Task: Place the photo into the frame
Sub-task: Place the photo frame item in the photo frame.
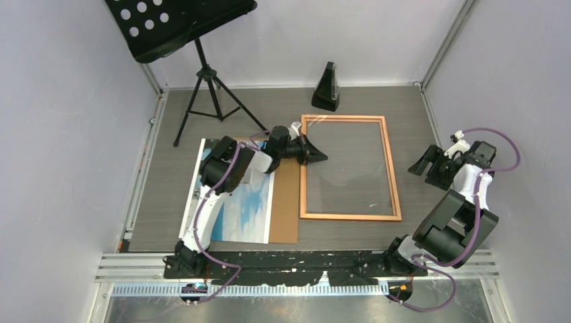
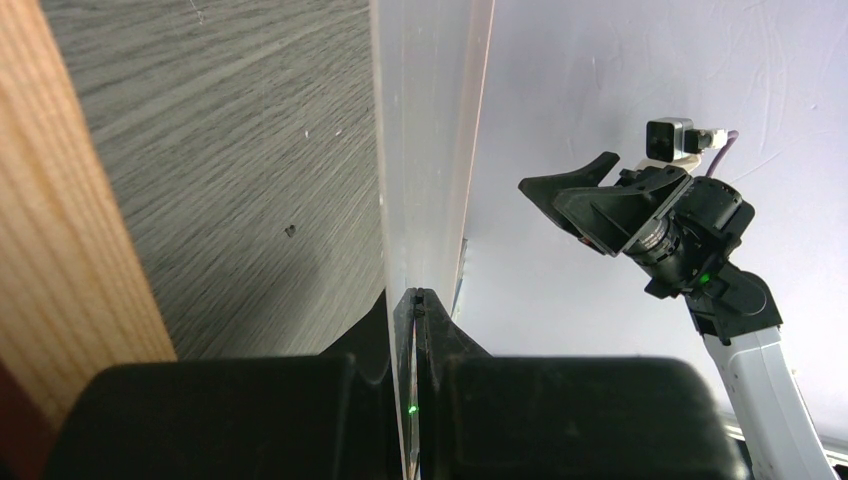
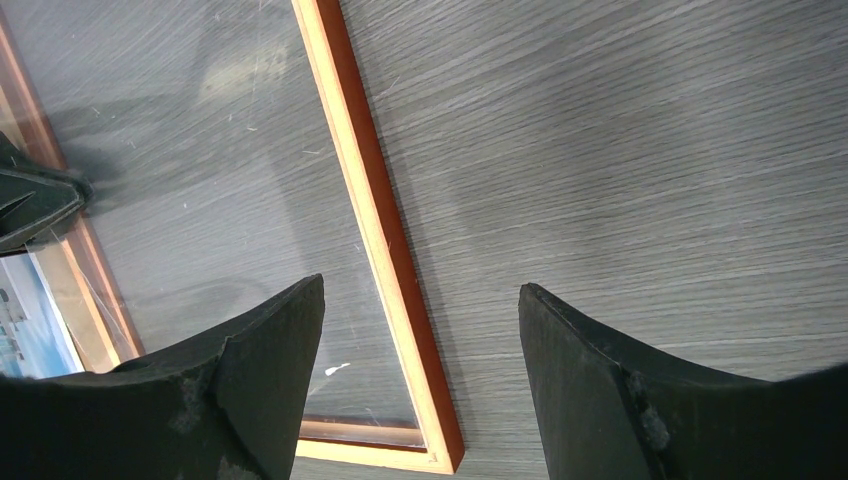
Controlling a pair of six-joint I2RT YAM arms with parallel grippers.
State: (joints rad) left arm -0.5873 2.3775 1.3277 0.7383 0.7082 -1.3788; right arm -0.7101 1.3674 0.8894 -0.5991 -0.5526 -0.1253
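Observation:
The copper-orange frame (image 1: 391, 168) lies flat on the grey table, right of centre. A clear pane (image 1: 347, 168) sits inside it. My left gripper (image 1: 318, 157) reaches over the frame's left rail and is shut on that pane's left edge. The left wrist view shows the clear pane (image 2: 430, 120) edge-on between my shut left gripper (image 2: 415, 296), with the frame's wood (image 2: 60, 200) at the left. The photo (image 1: 246, 208) lies left of the frame, partly under my left arm. My right gripper (image 1: 421, 167) hovers open and empty beside the frame's right rail (image 3: 350, 150).
A brown backing board (image 1: 288, 202) lies under the photo, against the frame's left side. A black music stand (image 1: 195, 60) on a tripod stands at the back left and a black metronome (image 1: 328, 87) behind the frame. Walls enclose the table.

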